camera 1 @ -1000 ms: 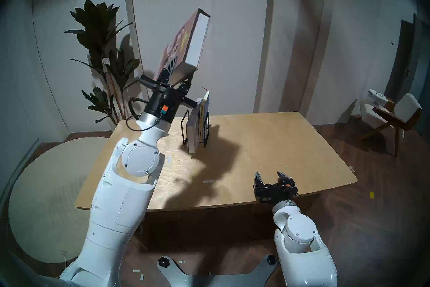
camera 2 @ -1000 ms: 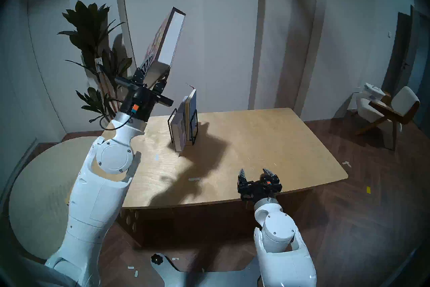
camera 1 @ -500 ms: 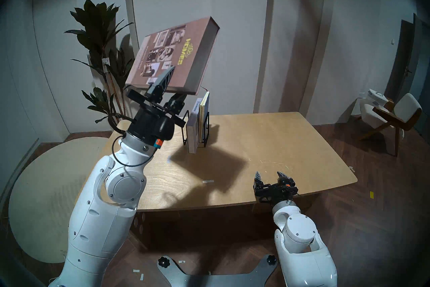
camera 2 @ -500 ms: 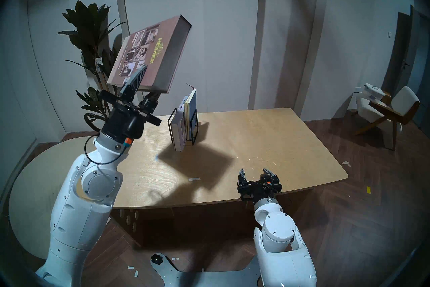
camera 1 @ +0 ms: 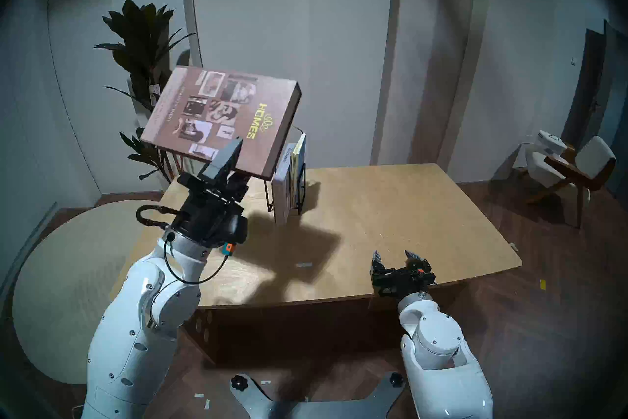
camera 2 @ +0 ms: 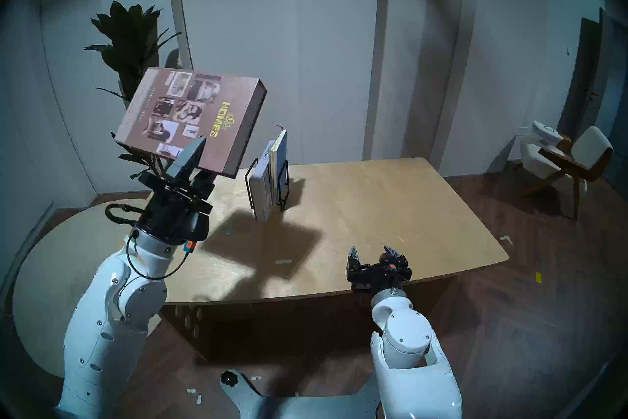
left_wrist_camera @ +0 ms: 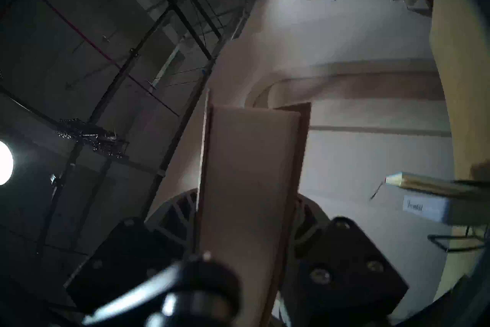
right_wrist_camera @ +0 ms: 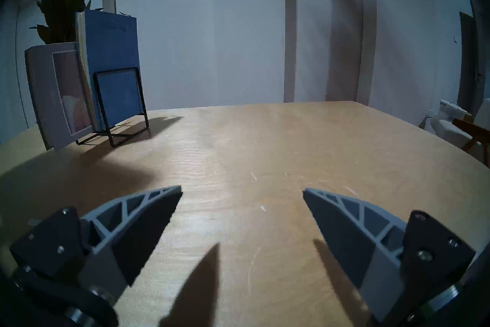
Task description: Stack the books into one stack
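My left gripper (camera 1: 238, 154) is shut on the near edge of the large brown photo-collage book (camera 1: 221, 115), holding it in the air, cover up and tilted, above the table's back left. In the left wrist view its page edge (left_wrist_camera: 246, 185) runs up between the fingers (left_wrist_camera: 175, 209). The lavender-grey book (camera 1: 282, 190) and the thin blue book (right_wrist_camera: 114, 45) stand upright in the black wire rack (right_wrist_camera: 119, 101). My right gripper (camera 1: 392, 256) hovers open and empty over the table's near right edge. No stack is in view.
The wooden table (camera 1: 407, 211) carries only the rack, at its back left. A potted plant (camera 1: 146, 44) stands behind the held book. A round beige rug (camera 1: 68, 272) lies at the left and a chair (camera 1: 574, 166) at the far right.
The left arm has turned the brown book from upright and edge-on to cover-up, and brought it lower and to the left. The right arm has not moved.
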`<state>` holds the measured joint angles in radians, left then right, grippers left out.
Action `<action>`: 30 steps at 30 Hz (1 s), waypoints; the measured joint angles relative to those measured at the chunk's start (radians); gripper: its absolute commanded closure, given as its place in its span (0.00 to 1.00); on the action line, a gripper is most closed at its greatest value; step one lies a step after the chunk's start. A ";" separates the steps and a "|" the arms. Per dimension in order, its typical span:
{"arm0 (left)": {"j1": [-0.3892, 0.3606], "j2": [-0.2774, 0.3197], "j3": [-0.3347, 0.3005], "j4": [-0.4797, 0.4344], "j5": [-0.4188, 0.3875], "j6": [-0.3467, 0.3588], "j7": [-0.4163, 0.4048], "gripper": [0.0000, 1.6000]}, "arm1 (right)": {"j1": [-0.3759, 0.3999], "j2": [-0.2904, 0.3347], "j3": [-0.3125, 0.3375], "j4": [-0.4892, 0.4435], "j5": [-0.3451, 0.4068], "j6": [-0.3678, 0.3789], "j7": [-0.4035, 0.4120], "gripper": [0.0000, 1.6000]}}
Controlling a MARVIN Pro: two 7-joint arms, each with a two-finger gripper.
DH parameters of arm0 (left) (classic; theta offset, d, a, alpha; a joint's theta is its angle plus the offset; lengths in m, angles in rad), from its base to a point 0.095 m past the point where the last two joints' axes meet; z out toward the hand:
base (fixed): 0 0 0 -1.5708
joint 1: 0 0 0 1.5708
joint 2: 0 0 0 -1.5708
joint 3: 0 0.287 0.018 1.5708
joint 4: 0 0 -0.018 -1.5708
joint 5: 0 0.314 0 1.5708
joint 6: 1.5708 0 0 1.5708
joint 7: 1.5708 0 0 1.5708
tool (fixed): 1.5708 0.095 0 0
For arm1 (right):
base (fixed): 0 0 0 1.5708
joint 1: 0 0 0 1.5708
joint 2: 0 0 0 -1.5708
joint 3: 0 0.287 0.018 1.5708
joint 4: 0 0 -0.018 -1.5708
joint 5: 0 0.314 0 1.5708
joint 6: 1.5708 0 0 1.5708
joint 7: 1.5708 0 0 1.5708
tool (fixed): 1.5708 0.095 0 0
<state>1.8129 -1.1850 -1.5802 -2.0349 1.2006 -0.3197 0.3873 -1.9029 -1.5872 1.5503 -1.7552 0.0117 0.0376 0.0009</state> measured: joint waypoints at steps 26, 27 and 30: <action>0.022 -0.003 -0.087 0.168 0.036 0.138 -0.253 1.00 | -0.001 0.000 0.000 -0.003 0.002 0.000 0.000 0.00; 0.023 -0.003 -0.087 0.175 0.038 0.139 -0.257 1.00 | -0.001 0.000 0.000 -0.003 0.002 0.000 0.000 0.00; 0.026 -0.004 -0.081 0.219 0.044 0.145 -0.269 1.00 | -0.001 0.000 0.000 -0.003 0.002 0.000 0.000 0.00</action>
<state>1.8390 -1.1895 -1.6614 -1.8160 1.2450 -0.1749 0.1185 -1.9038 -1.5874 1.5505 -1.7584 0.0137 0.0376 0.0012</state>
